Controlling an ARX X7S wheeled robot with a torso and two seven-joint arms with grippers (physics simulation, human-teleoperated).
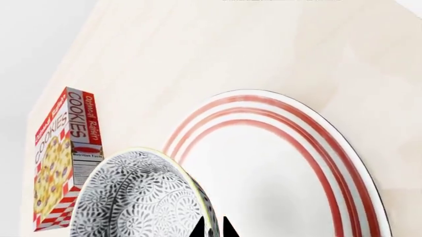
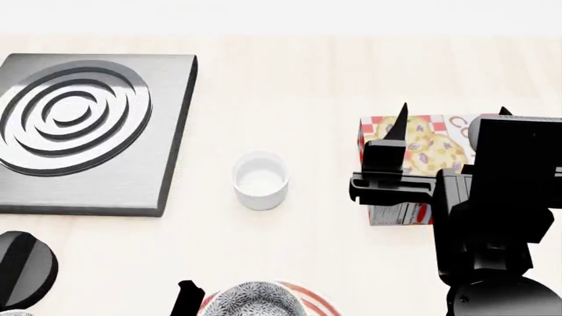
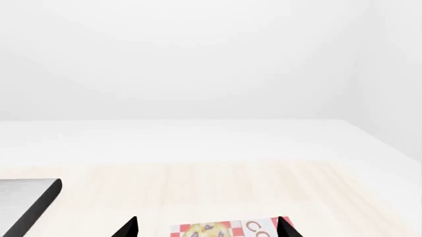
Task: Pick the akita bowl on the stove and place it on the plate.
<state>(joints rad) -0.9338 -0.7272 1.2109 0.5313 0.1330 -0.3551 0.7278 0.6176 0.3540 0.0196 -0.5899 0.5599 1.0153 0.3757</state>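
I've got the bowl (image 1: pixel 142 197) pinched by its rim in the L gripper (image 1: pixel 212 228), tips clamped either side of the wall, so it hangs off the jaws rather than sitting in them. In the head view it's at the near edge, over the plate (image 2: pixel 312 299); can't tell if it's touching yet. The stove (image 2: pixel 167 131) burner is bare, so the pick looks done and I'm in the placing leg.

Rim grip suits the job, I think: leaves the base free to land flat.

Orientation: bowl's round, no real long axis. From the L wrist cam its mouth faces the cam and looks tipped vs the plate face; I'd level it before letting go.

R gripper (image 2: pixel 452 122) is spread wide, empty, parked above the cookie box (image 2: pixel 422 141), clear of the drop. Cup (image 2: pixel 260 180) sits mid-table, well apart.
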